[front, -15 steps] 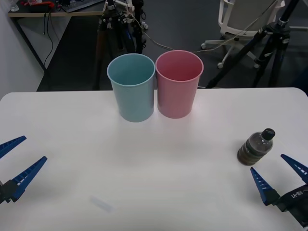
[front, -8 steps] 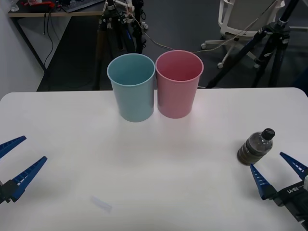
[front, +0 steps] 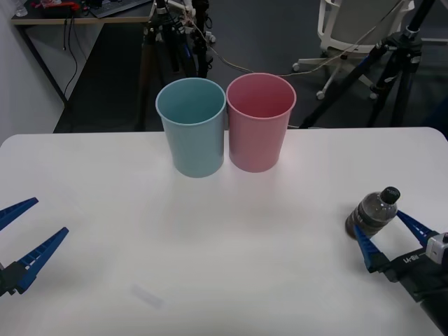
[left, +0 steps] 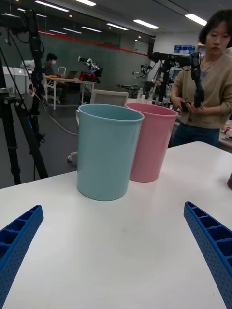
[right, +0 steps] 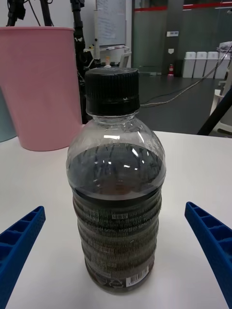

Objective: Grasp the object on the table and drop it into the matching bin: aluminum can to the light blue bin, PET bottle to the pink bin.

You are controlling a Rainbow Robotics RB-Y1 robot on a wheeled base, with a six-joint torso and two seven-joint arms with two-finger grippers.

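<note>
Since one second ago my right gripper (front: 386,238) has moved forward along the desk (front: 231,245), and now its blue fingers (front: 364,248) stand on both sides of the PET bottle (front: 371,213); before, they were just behind it. My left gripper (front: 17,238) has not changed: it waits near the left edge of the desk with its fingers spread wide.

The bottle stands upright near the right side of the desk, well apart from both bins. In the right wrist view the bottle (right: 116,188) is in the middle between my two fingers (right: 19,241), and there is free space on each side, so the fingers are wide open and do not touch it yet. I judge that the task is only at the beginning: the approach is nearly done, but the closing, the lifting, the carrying and the drop are all left.

The pink bin (front: 260,121) is the right one for this bottle. It stands at the far side of the desk, just beside the light blue bin (front: 192,126); I cannot tell if they touch. The desk between the bottle and the bins is free, so I have good room to move. The bottle is rather near the right edge of the desk, so a push from one finger could tip it that way. The two rims are close together, so I must aim well over the pink one.
</note>
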